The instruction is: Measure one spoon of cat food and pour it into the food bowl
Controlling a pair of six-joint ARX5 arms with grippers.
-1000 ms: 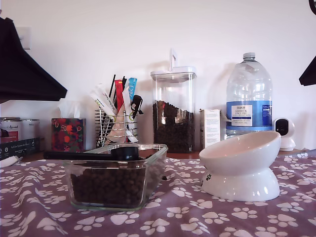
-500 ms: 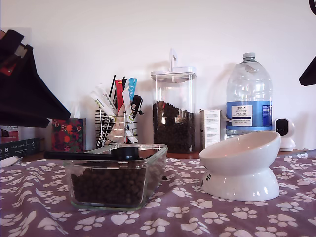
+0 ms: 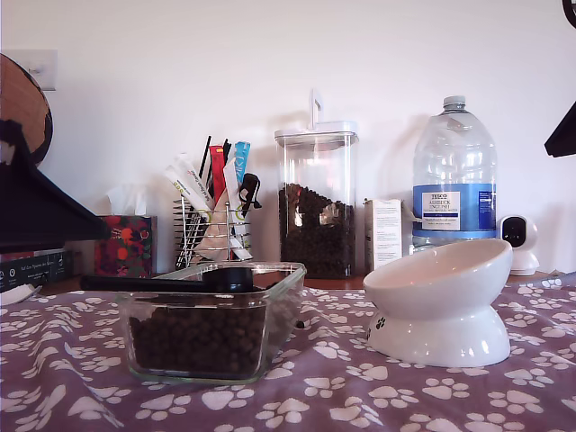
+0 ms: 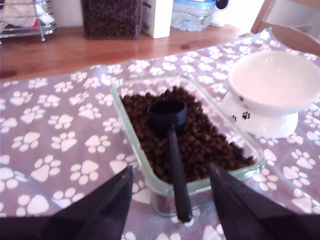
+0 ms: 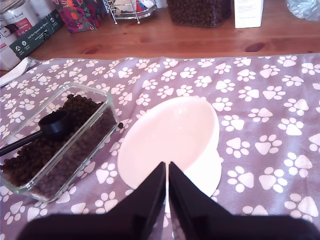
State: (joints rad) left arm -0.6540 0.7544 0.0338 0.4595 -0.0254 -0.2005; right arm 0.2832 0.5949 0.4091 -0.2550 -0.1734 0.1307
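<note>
The black spoon [image 3: 227, 277] lies across the glass dish [image 3: 284, 315], its cup resting on the brown cat food [image 3: 198, 337] and its handle pointing to the exterior view's left. In the first wrist view my first gripper [image 4: 171, 170] is open, and the spoon [image 4: 170, 135] handle's end shows between its fingers [image 4: 112, 205] without touching them. My second gripper [image 5: 166, 167] is shut and empty, hovering over the white food bowl [image 5: 170, 140]. The food bowl [image 3: 441, 297] stands empty at the exterior view's right. The first arm [image 3: 36, 211] shows dark at the exterior view's left edge.
Behind the paw-print cloth [image 3: 324, 396] stand a wire rack of sticks [image 3: 213, 225], a tall clear canister of kibble [image 3: 316, 202], a white carton [image 3: 384, 232], a large water bottle [image 3: 454, 175], a tissue box [image 3: 124, 245] and a small white camera [image 3: 518, 238].
The dark arm at the exterior view's left has come down from high in the picture to about the level of the dish. Spoon, dish and bowl have not moved.
</note>
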